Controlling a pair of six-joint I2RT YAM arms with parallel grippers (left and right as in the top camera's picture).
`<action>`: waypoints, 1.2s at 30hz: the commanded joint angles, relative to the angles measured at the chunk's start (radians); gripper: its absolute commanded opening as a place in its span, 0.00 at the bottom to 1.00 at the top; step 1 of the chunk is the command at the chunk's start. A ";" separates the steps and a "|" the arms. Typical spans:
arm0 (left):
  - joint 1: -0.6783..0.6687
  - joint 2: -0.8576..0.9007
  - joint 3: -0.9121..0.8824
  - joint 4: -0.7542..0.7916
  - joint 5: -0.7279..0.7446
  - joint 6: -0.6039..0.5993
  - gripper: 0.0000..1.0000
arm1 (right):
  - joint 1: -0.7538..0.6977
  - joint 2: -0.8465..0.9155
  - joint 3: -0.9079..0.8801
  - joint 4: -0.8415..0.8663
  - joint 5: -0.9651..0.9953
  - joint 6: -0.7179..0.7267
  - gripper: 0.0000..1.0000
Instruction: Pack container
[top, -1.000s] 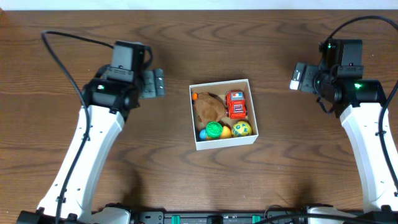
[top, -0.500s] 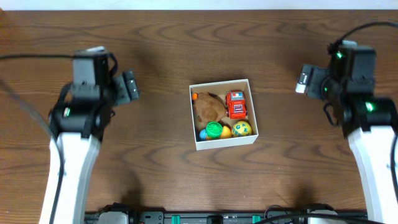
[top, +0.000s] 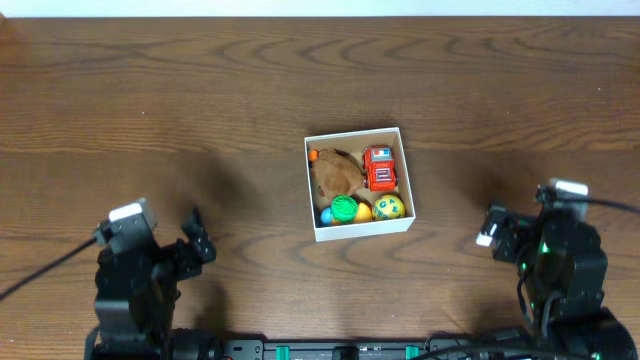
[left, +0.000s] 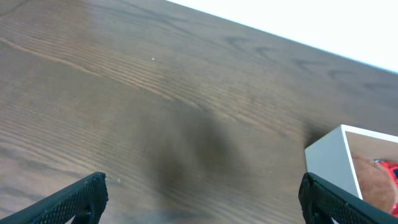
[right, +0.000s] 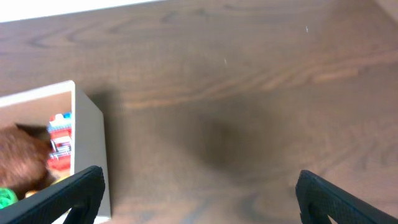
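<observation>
Filling every view, dark-grained wooden table (top: 200, 100) bears the container (top: 365, 229).

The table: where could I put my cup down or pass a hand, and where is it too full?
Bare wood lies all along the far side of the table, beyond the container, and on both flanks between it and the left claw and right claw. Only the container is crowded: toys fill its floor.

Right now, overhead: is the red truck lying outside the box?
No, the red truck sits inside the container, in its far right corner beside the brown plush toy.
</observation>
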 joint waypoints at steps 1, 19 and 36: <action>0.003 -0.064 -0.018 -0.006 -0.004 -0.046 0.98 | 0.012 -0.069 -0.038 -0.022 0.050 0.053 0.99; 0.003 -0.073 -0.018 -0.008 -0.005 -0.045 0.98 | 0.012 -0.082 -0.040 -0.043 -0.032 0.053 0.99; 0.003 -0.073 -0.018 -0.008 -0.005 -0.045 0.98 | -0.006 -0.363 -0.340 0.203 -0.195 -0.075 0.99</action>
